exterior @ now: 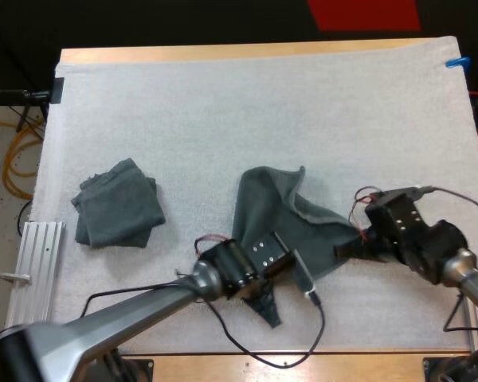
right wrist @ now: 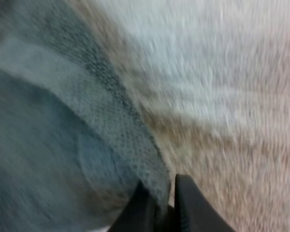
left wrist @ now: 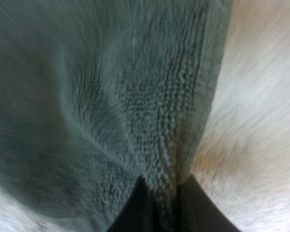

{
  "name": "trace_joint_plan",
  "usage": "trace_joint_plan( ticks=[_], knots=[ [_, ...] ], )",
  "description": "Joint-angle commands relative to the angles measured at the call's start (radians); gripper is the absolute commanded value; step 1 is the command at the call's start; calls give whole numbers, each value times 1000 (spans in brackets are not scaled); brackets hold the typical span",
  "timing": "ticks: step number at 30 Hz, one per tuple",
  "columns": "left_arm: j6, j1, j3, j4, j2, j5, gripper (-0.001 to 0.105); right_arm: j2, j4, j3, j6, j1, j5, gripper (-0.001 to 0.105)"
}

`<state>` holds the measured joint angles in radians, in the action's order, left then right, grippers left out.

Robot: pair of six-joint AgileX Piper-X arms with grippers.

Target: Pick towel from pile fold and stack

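Folding underway: left gripper (left wrist: 160,186) and right gripper (right wrist: 159,188) each clamp an edge of the loose towel (exterior: 275,208). A folded towel (exterior: 118,204) lies well left of it. Fold and stacking remain.

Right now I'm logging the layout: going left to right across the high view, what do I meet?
Metal rail → folded towel → left gripper → right gripper, both shut on the spread towel.

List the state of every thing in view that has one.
held towel: partly spread, pinched at two edges.
second towel: loosely folded, lying apart, untouched.
left gripper: shut on the held towel's edge.
right gripper: shut on the held towel's edge.
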<state>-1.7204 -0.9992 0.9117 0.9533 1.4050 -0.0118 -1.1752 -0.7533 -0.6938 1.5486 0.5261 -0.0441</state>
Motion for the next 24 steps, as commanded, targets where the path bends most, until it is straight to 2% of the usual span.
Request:
trace_joint_plan(
  ticks=[1,3,4,7,10,12,16,24],
  knots=[
    [-10,8,38,19,-44,1,0,41,-1,-34,4,-3,-23,0],
    [-10,37,108,44,-122,7,0,109,-1,-94,4,-3,-86,0],
    [-10,46,129,51,-137,12,0,125,-1,-114,4,-3,-92,0],
    [-2,133,267,115,-233,12,0,218,-57,-254,4,-3,-113,0],
    [6,181,338,120,-275,27,0,248,-110,-331,4,-3,-139,0],
    [10,205,376,124,-295,71,0,255,-166,-374,1,-1,-125,0],
    [9,206,407,162,-328,130,0,255,-316,-438,-14,34,-83,0],
    [-60,144,407,312,-374,87,0,259,-578,-505,-178,176,-83,0]
  ],
)
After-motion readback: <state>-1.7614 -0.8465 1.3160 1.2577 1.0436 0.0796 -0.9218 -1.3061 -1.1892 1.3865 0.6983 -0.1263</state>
